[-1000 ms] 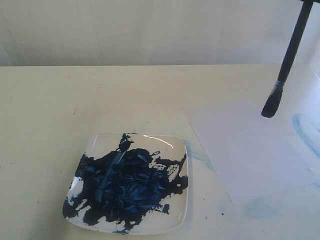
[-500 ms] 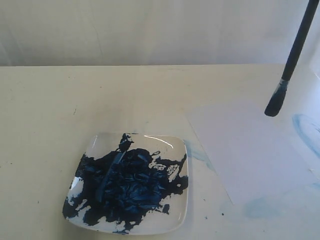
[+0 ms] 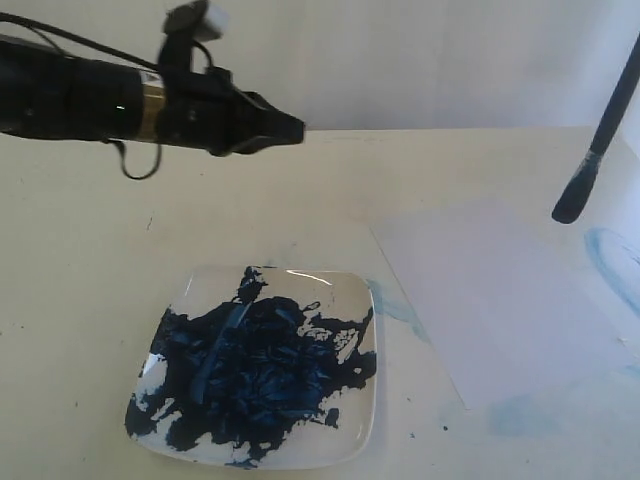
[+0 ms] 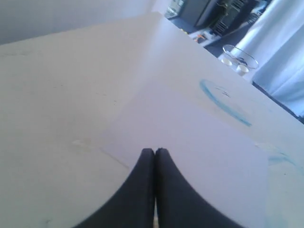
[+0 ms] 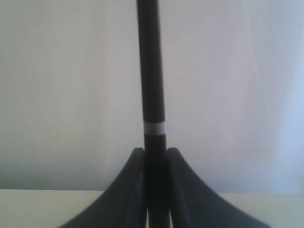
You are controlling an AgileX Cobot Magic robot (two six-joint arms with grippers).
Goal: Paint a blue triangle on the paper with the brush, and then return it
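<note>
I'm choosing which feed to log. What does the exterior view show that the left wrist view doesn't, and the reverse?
Only the exterior view: the plate of dark blue paint and the brush hanging at the right. Only the left wrist view: a thin wire ring and other clutter beyond the table's edge. Both: the blank paper, the pale blue curved smear and the left claw, shut.

Illumination is bright and diffuse; shadows on the table (image 3: 80, 250) are faint. A glare streak marks the plate (image 3: 312, 276) rim. The left arm (image 3: 70, 100) is slightly blurred. In the right wrist view the brush (image 5: 151, 71) is silhouetted against a washed-out backdrop.
</note>
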